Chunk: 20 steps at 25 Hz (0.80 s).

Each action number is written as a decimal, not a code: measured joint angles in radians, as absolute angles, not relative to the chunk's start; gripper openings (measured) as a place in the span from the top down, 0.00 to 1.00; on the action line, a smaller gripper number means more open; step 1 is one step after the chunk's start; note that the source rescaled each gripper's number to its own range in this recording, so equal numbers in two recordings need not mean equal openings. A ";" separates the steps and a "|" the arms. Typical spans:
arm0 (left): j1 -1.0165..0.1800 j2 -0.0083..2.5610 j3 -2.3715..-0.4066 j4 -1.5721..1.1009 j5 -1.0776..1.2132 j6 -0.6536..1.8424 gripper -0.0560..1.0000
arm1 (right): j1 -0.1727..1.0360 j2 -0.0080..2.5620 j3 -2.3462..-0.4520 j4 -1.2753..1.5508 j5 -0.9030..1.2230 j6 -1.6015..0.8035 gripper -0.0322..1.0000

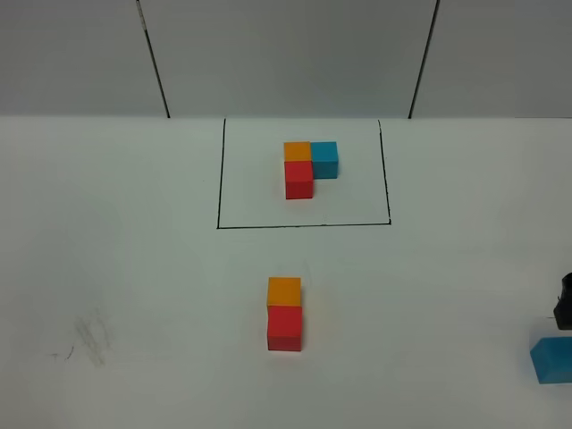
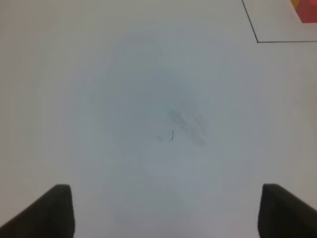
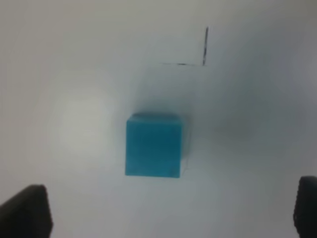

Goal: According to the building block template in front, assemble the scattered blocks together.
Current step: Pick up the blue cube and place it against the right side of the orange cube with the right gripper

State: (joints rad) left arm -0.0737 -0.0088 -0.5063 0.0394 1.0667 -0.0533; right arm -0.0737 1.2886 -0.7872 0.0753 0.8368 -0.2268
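Observation:
The template [image 1: 308, 168] is an orange, blue and red L inside a black outline at the back centre. A loose orange cube [image 1: 284, 290] touches a loose red cube [image 1: 284, 328] in front of it, at the table's middle. The loose blue cube [image 1: 552, 359] lies alone at the far right edge; in the right wrist view it [image 3: 153, 145] sits on the table ahead of the open right gripper [image 3: 168, 210], apart from both fingers. The left gripper [image 2: 166, 210] is open and empty over bare table. It does not show in the exterior high view.
The white table [image 1: 134, 268] has faint pencil smudges [image 1: 89, 338] at the front left, also in the left wrist view [image 2: 185, 124]. A grey wall with black seams stands behind. Part of the right arm [image 1: 564, 302] shows at the right edge.

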 joint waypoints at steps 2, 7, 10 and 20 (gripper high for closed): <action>-0.074 -0.009 -0.506 0.039 1.067 -0.053 0.34 | -0.074 1.289 -0.758 0.084 0.820 -0.234 0.00; -0.074 -0.009 -0.506 0.039 1.067 -0.053 0.34 | -0.073 1.291 -0.695 0.118 0.785 -0.237 0.00; -0.074 -0.009 -0.506 0.039 1.067 -0.053 0.34 | -0.055 1.306 -0.688 0.122 0.751 -0.237 0.00; -0.074 -0.009 -0.506 0.039 1.067 -0.053 0.34 | -0.032 1.474 -0.688 0.106 0.651 -0.175 0.02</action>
